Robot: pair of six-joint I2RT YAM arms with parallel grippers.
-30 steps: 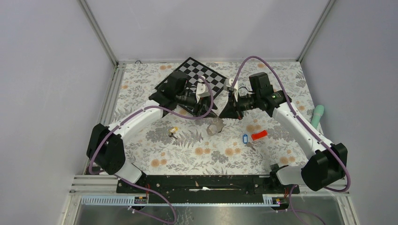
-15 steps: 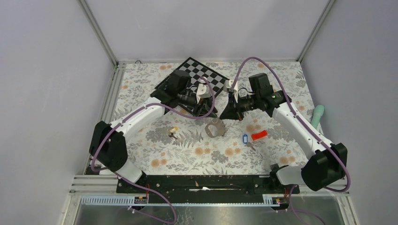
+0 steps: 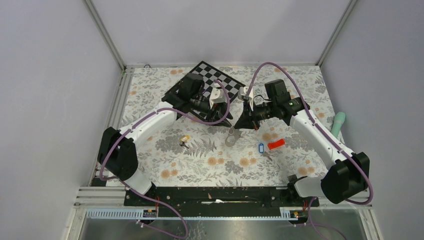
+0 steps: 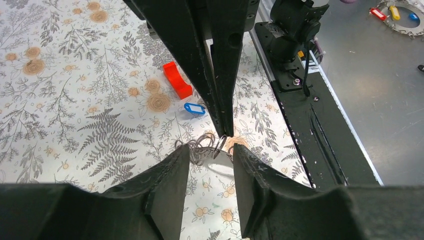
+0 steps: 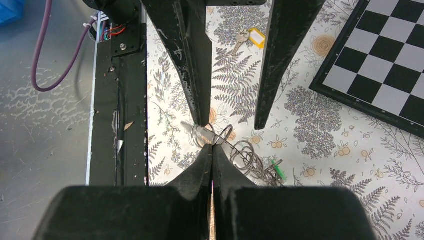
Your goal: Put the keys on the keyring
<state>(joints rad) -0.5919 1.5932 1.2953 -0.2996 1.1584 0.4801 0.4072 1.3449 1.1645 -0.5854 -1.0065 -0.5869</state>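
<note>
The keyring, a grey metal piece with wire loops, hangs well above the mat between both arms. My right gripper is shut on one of its wire rings; a green key tag dangles among the loops. My left gripper faces it, open, its fingers either side of the loops without clamping them. A yellow-tagged key lies on the mat to the left, also in the right wrist view. A blue-tagged key lies to the right.
A red block lies beside the blue key. A checkerboard sits at the back, under the left arm. A teal object rests at the right wall. The black base rail runs along the near edge.
The keyring has turned from showing its broad face to a narrower one, still hanging from the right gripper. The left gripper stayed about where it was.
</note>
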